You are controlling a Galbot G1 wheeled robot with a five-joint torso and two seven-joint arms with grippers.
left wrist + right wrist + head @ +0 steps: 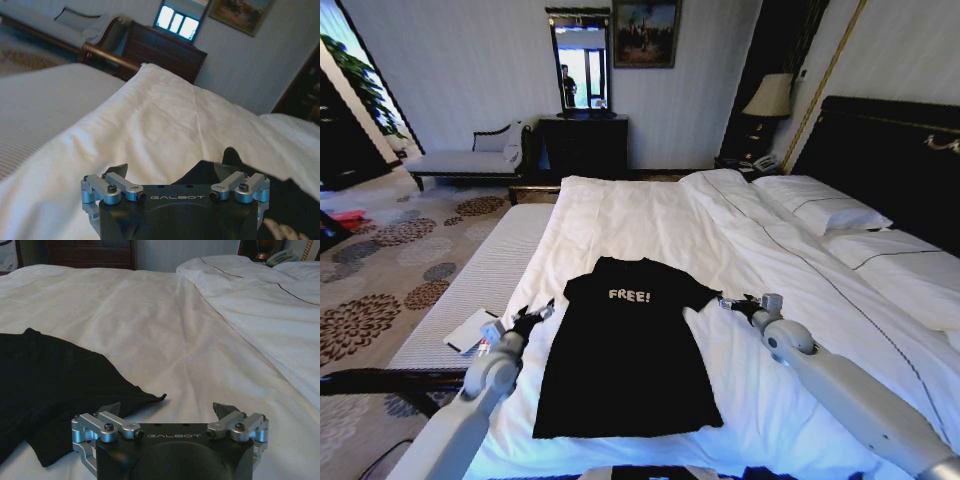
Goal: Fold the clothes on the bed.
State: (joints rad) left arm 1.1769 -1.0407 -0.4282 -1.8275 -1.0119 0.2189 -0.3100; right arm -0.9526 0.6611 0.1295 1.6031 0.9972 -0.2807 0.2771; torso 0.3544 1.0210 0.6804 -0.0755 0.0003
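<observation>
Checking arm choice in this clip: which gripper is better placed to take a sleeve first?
Probably the right gripper: its open fingers sit beside the tip of the T-shirt's sleeve, which lies between them in its wrist view. The left gripper, also open, hovers near the other sleeve, slightly off the cloth.

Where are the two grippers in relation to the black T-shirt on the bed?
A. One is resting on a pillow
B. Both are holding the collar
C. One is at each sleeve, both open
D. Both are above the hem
C: the left gripper and the right gripper sit open at opposite sleeves of the T-shirt, which lies flat on the bed.
</observation>
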